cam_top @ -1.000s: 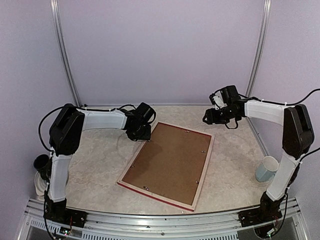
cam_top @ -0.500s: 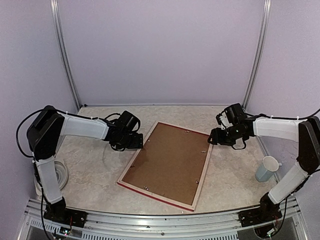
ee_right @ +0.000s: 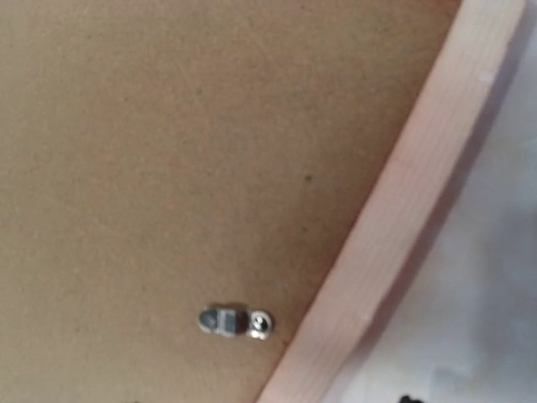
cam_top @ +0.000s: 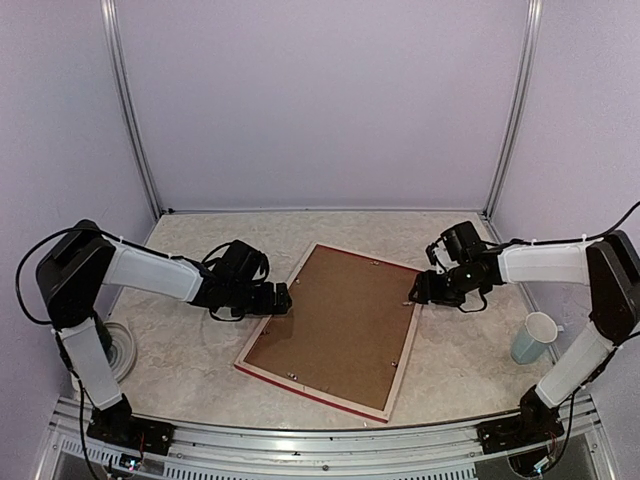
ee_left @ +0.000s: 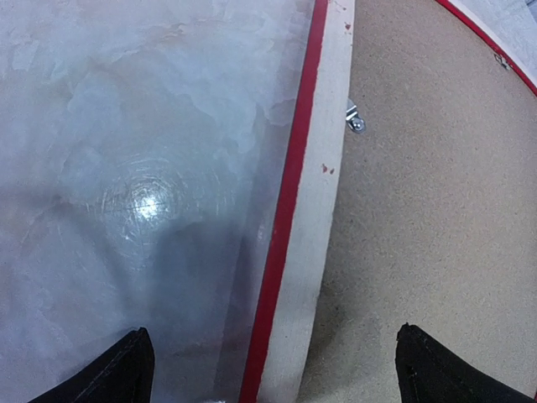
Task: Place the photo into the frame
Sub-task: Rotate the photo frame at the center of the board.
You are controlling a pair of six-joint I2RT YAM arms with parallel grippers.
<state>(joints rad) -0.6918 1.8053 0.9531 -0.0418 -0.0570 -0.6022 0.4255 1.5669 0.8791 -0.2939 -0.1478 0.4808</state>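
In the middle of the counter (cam_top: pixel 190 350), the frame (cam_top: pixel 305 388), flat and face down, turned a bit to one side. On top, filling its back, the brown backing board (cam_top: pixel 340 320), with small metal clips (ee_left: pixel 356 120) near the edge. At the frame's left side, the left end effector (cam_top: pixel 283 300), low, fingers (ee_left: pixel 117 369) wide apart, one over the bare counter and one over the board, the pale wood rail with its red lip between them, nothing gripped. At the frame's right side, the right end effector (cam_top: pixel 415 292), low over the rail. Fingers part open there. Far right, a pale cup (cam_top: pixel 533 337), well apart from the frame.
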